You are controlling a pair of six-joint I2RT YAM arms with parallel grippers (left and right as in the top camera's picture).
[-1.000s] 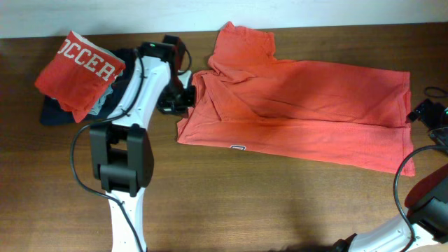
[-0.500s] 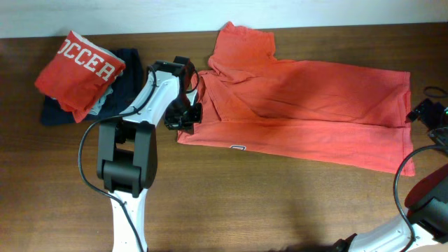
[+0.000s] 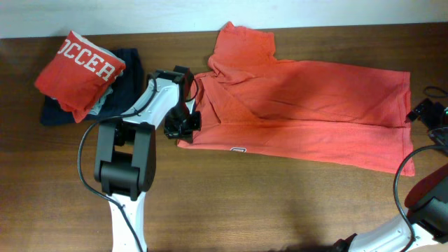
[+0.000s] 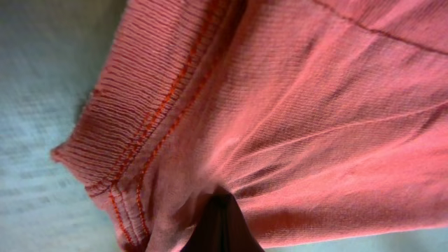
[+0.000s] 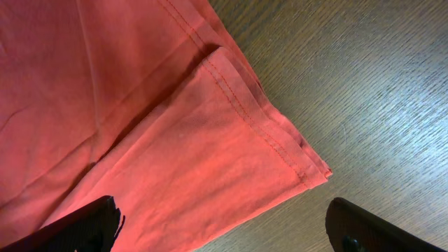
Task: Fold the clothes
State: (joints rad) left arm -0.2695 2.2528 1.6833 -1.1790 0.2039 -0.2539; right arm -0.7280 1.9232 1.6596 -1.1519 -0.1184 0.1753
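**T-shirt (image 3: pixel 308 105) pinched by left tool (image 3: pixel 183 124); right tool (image 5: pixel 224 234) spread apart**

The coral-red T-shirt lies spread flat across the middle and right of the tabletop (image 3: pixel 231 203). The left tool is clamped on a gathered fold of cloth at the shirt's left edge. At the right end, the right tool stands with its fingers wide apart over the shirt's hem corner, gripping nothing.

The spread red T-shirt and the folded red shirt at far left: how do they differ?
The spread T-shirt lies flat and wide; the folded shirt is a compact bundle. The folded shirt rests on a dark garment; the spread T-shirt on the table. The left gripper pinches the spread T-shirt; no gripper touches the folded shirt. Both are coral-red.
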